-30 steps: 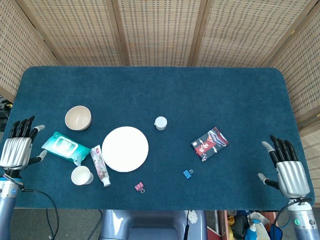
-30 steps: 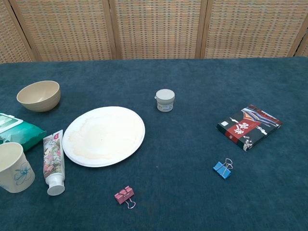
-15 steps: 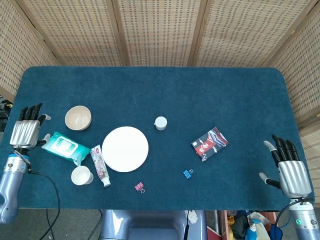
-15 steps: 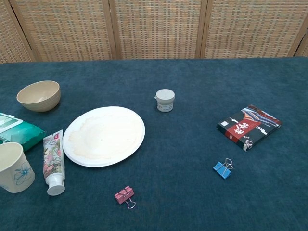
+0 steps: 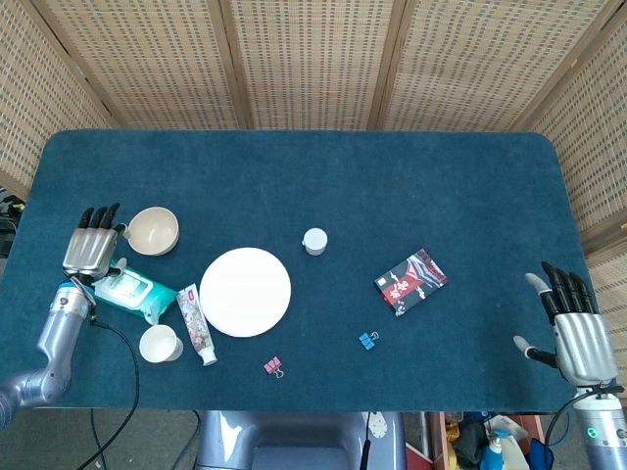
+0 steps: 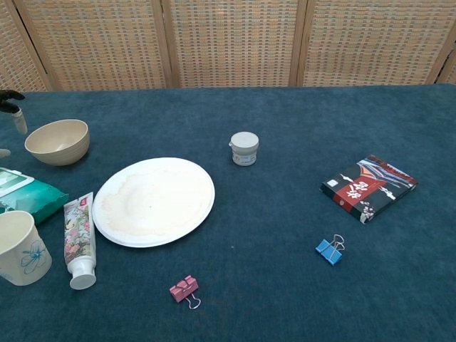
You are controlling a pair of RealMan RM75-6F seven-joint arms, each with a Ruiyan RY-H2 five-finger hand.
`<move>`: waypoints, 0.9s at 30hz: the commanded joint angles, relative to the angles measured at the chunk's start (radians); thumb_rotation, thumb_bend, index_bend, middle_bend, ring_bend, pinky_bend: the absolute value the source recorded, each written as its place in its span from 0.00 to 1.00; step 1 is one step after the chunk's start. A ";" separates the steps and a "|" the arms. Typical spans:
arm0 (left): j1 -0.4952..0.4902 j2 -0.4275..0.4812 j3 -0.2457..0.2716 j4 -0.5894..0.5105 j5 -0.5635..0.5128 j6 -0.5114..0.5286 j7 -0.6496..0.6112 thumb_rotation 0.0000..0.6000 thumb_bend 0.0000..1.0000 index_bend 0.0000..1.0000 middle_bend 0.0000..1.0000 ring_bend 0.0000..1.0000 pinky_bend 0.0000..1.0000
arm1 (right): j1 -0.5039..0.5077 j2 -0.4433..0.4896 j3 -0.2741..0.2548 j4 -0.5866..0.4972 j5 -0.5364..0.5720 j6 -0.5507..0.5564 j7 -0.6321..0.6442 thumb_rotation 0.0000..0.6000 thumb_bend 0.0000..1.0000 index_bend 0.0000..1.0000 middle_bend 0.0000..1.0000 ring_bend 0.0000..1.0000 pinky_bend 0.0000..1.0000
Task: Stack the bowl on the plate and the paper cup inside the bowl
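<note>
Your left hand (image 5: 94,248) hangs just left of the bowl (image 5: 153,230), fingers straight and side by side, pointing away from you, holding nothing; from the head view you cannot tell whether a fingertip touches the rim. In the chest view only a few of its fingertips (image 6: 14,107) peek in at the left edge, just beside the bowl (image 6: 58,141). Your right hand (image 5: 576,328) hovers well above the near right corner of the table (image 5: 294,176), palm down, fingers spread apart and empty, well away from everything.

The bowl stands upright and empty on the cloth, left of and a bit beyond the plate (image 5: 245,291), not touching it. The plate lies flat and bare near the middle-left. The paper cup (image 5: 159,344) stands upright near the front edge, left of the plate, with the toothpaste tube (image 5: 196,322) lying between the two. The green wet-wipe pack (image 5: 127,288) lies between bowl and cup, its left end under your left wrist.

Further right you have a small white jar (image 5: 314,240) beyond the plate, a red and black packet (image 5: 410,280), a blue binder clip (image 5: 367,340) and a pink binder clip (image 5: 273,366) near the front edge
</note>
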 commanded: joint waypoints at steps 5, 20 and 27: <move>-0.027 -0.046 0.018 0.055 -0.033 -0.025 0.019 1.00 0.36 0.39 0.00 0.00 0.00 | 0.001 0.001 0.002 0.004 0.005 -0.005 0.008 1.00 0.13 0.10 0.00 0.00 0.00; -0.087 -0.136 0.026 0.158 -0.048 -0.049 0.033 1.00 0.38 0.42 0.00 0.00 0.00 | 0.000 0.003 0.004 0.006 0.009 -0.004 0.026 1.00 0.13 0.10 0.00 0.00 0.00; -0.091 -0.180 0.033 0.212 -0.024 -0.018 0.014 1.00 0.44 0.58 0.02 0.00 0.02 | -0.004 0.002 0.008 0.014 0.002 0.013 0.051 1.00 0.13 0.10 0.00 0.00 0.00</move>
